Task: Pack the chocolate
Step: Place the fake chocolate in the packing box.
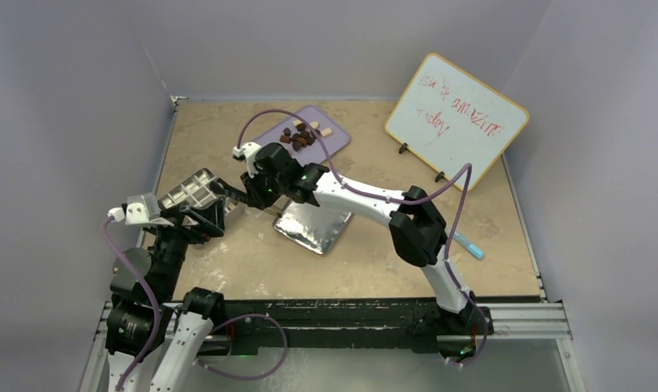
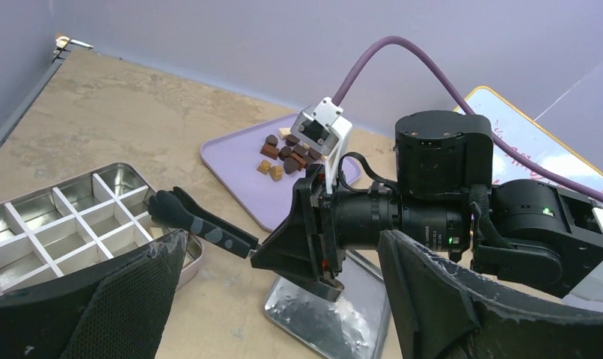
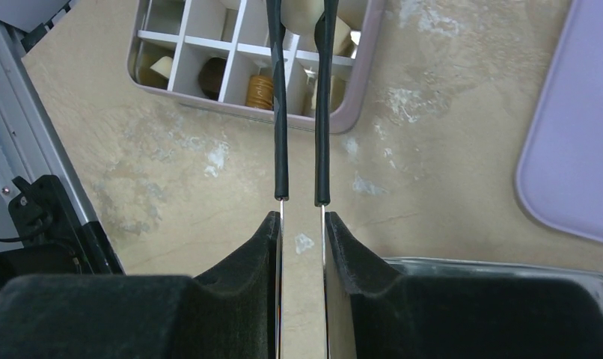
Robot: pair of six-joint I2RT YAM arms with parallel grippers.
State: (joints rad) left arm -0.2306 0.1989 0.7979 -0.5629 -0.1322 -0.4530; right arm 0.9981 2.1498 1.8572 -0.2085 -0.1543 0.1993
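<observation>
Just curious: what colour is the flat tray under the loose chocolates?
The tray is lilac, clearest in the left wrist view.

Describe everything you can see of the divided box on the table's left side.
The divided box is a shallow, shiny metal tray with rounded corners, split by thin white walls into square cells. It lies flat on the table, left of the foil sheet. In the right wrist view several cells near one edge hold chocolates, cream, dark and caramel; most of those seen from the left wrist look empty. The black-tipped tongs reach over its rim; whether they touch it cannot be told.
</observation>
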